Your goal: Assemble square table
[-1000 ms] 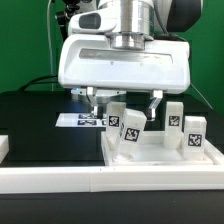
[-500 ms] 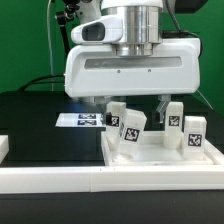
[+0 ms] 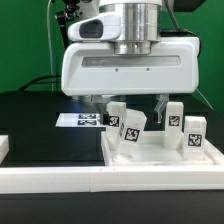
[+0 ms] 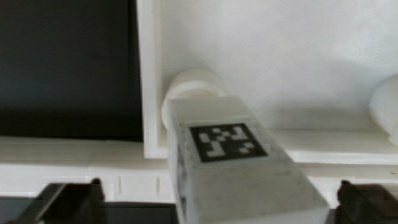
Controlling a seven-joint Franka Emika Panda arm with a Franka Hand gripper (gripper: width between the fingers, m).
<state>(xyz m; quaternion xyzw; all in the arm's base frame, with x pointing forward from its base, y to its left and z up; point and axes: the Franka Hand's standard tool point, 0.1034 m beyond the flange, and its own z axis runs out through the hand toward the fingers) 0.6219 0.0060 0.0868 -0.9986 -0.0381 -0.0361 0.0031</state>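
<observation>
three legs (image 3: 131,133) upright, one leaning, on square table (image 3: 160,160) | black surface (image 3: 40,120) | green wall (image 3: 25,40)

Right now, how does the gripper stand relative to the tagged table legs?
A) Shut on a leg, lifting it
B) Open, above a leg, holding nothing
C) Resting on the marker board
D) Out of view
B: the gripper stands open with a leg between its fingers, ungripped.

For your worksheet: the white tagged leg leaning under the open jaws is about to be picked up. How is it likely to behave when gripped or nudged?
The leg looks like moulded plastic, so it is probably stiff and light. Leaning and taller than wide, it may tip if nudged off-centre. Its smooth, flat surface could slip a little between the jaws of the gripper.
</observation>
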